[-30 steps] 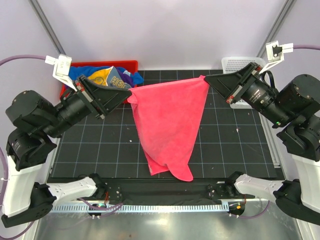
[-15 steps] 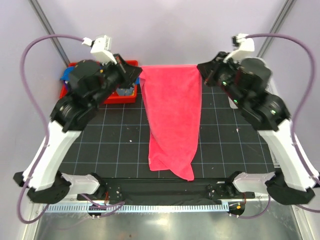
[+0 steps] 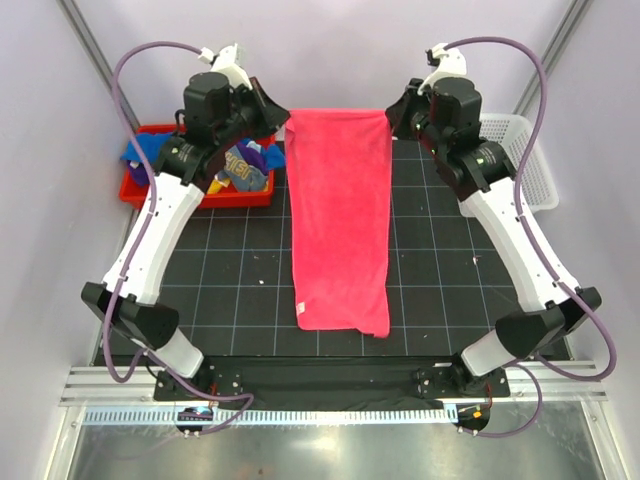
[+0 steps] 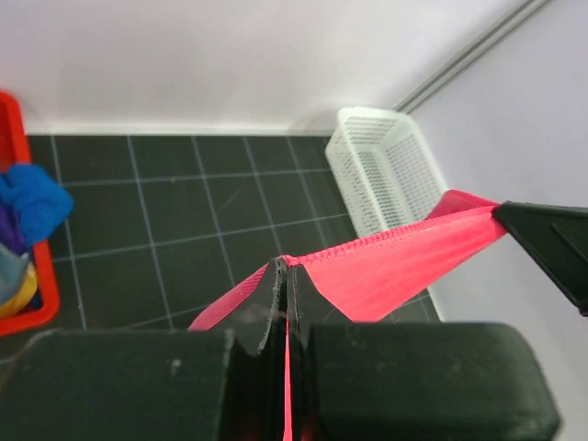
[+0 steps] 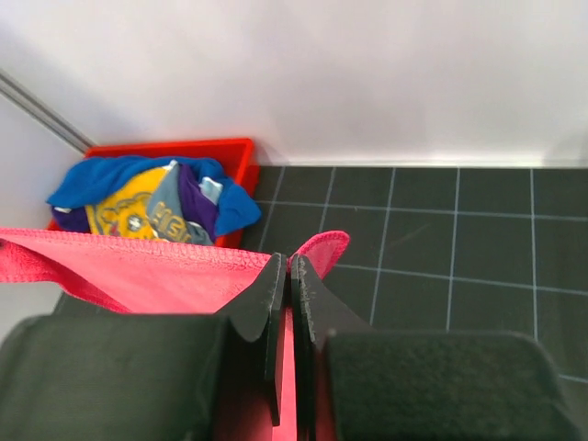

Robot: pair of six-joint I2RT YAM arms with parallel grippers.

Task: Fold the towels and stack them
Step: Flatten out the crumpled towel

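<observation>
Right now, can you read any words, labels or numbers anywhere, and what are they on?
Yellow lettering on a grey-blue towel in the red bin: too blurred to read.
Round print on the yellow towel beside it: too blurred to read.
No other text shows.

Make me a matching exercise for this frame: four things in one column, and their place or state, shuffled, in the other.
1 pink towel
2 red bin
3 white basket
4 left gripper

A far right side
B shut on a towel corner
C held up by its two top corners
D far left, holds crumpled towels

Pairs: 1-C, 2-D, 3-A, 4-B
</observation>
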